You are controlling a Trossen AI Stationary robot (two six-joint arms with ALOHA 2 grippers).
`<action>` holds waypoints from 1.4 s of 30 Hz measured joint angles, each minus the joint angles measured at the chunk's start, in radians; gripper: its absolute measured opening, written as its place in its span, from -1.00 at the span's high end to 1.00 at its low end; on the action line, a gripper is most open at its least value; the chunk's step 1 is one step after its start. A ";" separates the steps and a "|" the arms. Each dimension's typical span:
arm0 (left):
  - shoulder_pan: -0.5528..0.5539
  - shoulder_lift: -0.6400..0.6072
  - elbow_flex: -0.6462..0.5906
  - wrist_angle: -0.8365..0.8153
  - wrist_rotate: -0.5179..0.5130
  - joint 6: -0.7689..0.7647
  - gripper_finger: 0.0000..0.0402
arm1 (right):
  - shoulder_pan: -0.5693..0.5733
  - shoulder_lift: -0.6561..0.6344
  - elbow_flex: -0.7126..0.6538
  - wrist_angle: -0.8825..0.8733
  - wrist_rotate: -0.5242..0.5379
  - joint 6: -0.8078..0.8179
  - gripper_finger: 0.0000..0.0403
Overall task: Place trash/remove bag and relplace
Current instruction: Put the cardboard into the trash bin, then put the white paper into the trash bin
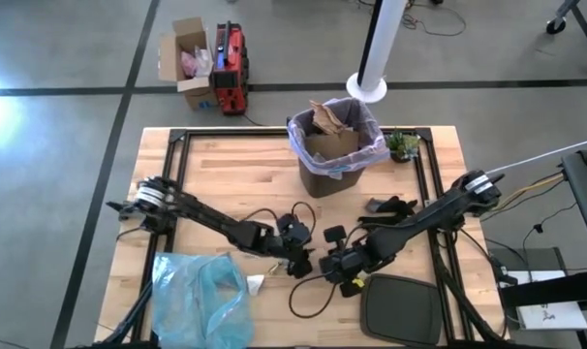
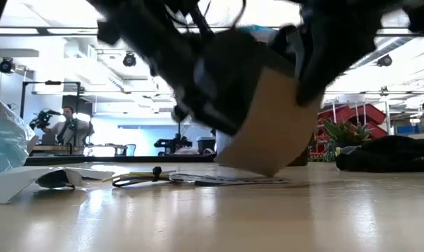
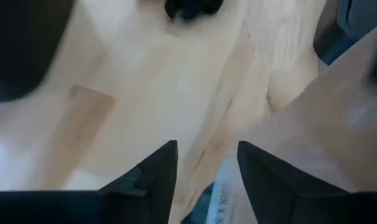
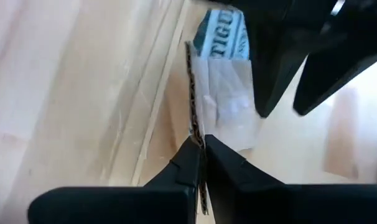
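My right gripper (image 4: pixel 202 144) is low over the near middle of the table (image 1: pixel 337 262), shut on a brown cardboard scrap (image 2: pixel 271 119). My left gripper (image 3: pixel 207 158) is open right beside it (image 1: pixel 299 254), with the scrap (image 3: pixel 325 118) off to one side of its fingers and a wrapper's blue label showing between them, on the table below. A clear wrapper with a blue label (image 4: pixel 223 50) lies flat on the table under both grippers. The black bin (image 1: pixel 337 145) stands at the far middle; the lavender-pink bag (image 1: pixel 371 131) lines it and folds over its rim, with cardboard pieces inside. My right gripper pinches the cardboard scrap by one corrugated edge (image 4: pixel 192 99) between its two fingers, which lie along the sheet. The scrap stands tilted on edge below the arms; its lower corner (image 2: pixel 266 171) is at the table, touching or just above, I cannot tell.
A crumpled light-blue plastic bag (image 1: pixel 201 301) lies at the near left with a white paper bit (image 2: pixel 30 180) beside it. A black lid (image 1: pixel 400 310) lies at the near right, a dark object (image 1: pixel 390 206) right of centre, a small plant (image 1: pixel 402 145) beside the bin. People stand in the room behind.
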 joint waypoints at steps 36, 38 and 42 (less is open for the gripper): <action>-0.120 -0.115 -0.172 0.087 -0.120 0.040 0.05 | -0.638 -0.484 0.217 -0.207 0.366 0.574 0.95; -0.122 -0.099 -0.166 0.080 -0.118 0.039 -0.02 | -0.660 -0.475 0.216 -0.237 0.357 0.573 0.88; -0.127 -0.092 -0.163 0.084 -0.118 0.023 -0.15 | -0.674 -0.467 0.216 -0.237 0.361 0.500 0.73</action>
